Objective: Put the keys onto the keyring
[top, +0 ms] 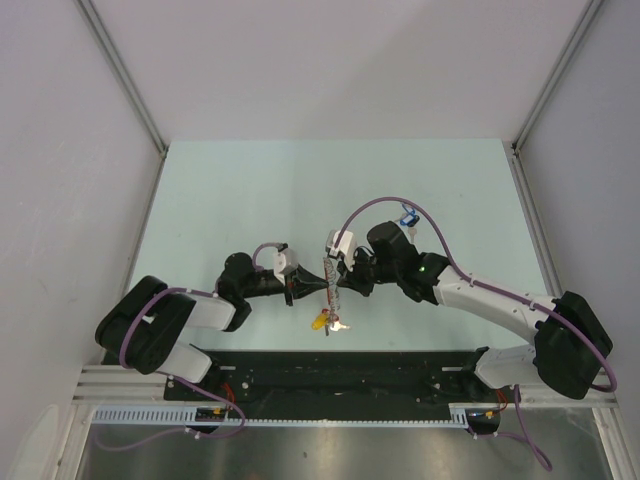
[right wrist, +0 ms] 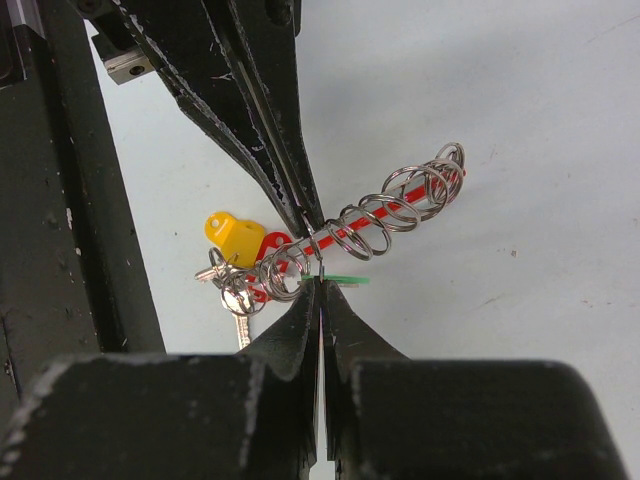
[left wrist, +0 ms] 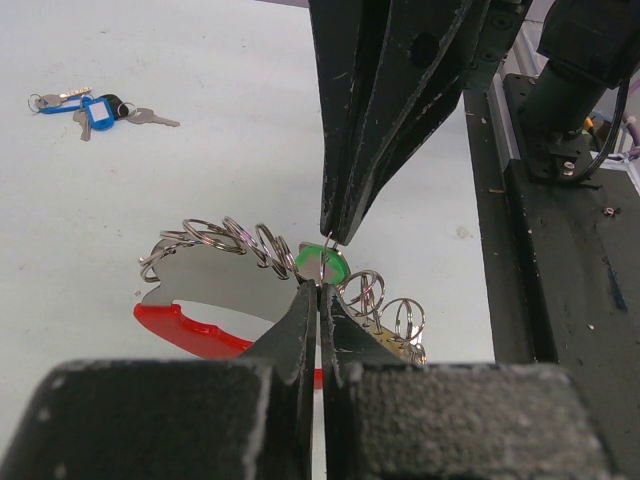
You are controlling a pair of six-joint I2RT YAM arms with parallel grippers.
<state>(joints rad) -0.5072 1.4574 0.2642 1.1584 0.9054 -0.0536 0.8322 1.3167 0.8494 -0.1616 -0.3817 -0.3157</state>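
Observation:
The keyring (top: 330, 283) is held up between my grippers above the table's front middle: silvery rings (left wrist: 228, 238) on a curved red loop (left wrist: 185, 322), with a yellow tag (right wrist: 232, 235), a red tag (right wrist: 270, 243) and a silver key (right wrist: 240, 322). My two grippers meet tip to tip at it. My left gripper (left wrist: 320, 286) is shut, apparently on one of the rings. My right gripper (right wrist: 320, 283) is shut at the green key (right wrist: 347, 279), whose green head (left wrist: 322, 262) shows between both tips. The blue key (top: 408, 216) lies on a small bunch at the far right, also in the left wrist view (left wrist: 95, 108).
The pale green table (top: 250, 190) is bounded by white walls on three sides. A black rail (top: 330, 365) with the arm bases runs along the near edge. The right arm's cable (top: 385, 203) arches over the table near the blue key.

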